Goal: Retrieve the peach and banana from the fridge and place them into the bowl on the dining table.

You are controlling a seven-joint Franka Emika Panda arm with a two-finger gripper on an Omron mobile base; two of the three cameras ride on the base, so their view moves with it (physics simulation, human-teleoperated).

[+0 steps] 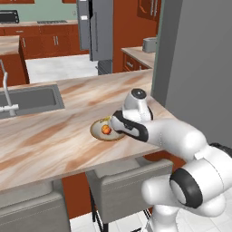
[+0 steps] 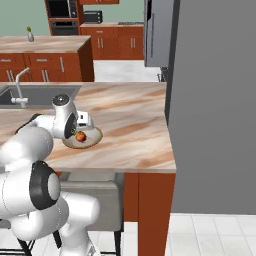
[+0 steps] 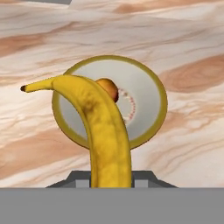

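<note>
Banana [image 3: 103,131] fills the middle of the hand view, rising from between the fingers of the gripper [image 3: 111,181] and curving away to the left, its dark tip ending just past the left rim of the bowl [image 3: 151,94]. The gripper is clamped on the banana's lower end; the finger tips show on both sides of the fruit. Beyond the hand, directly ahead, the bowl sits on the dining table [image 3: 188,140], and the banana hangs over its left half without clearly touching it. The peach [image 3: 109,89] lies inside the bowl, just right of the banana's bend and partly covered by it.

In the left base view the gripper [image 1: 112,123] hovers at the near-right edge of the bowl [image 1: 96,131], with the peach [image 1: 106,130] just to the hand's left. In the right base view the peach [image 2: 80,136] rests in the bowl [image 2: 94,139] just below the gripper [image 2: 77,129], on the marbled dining table [image 2: 135,140]. The fridge [image 2: 215,100] stands well off to the hand's right.
</note>
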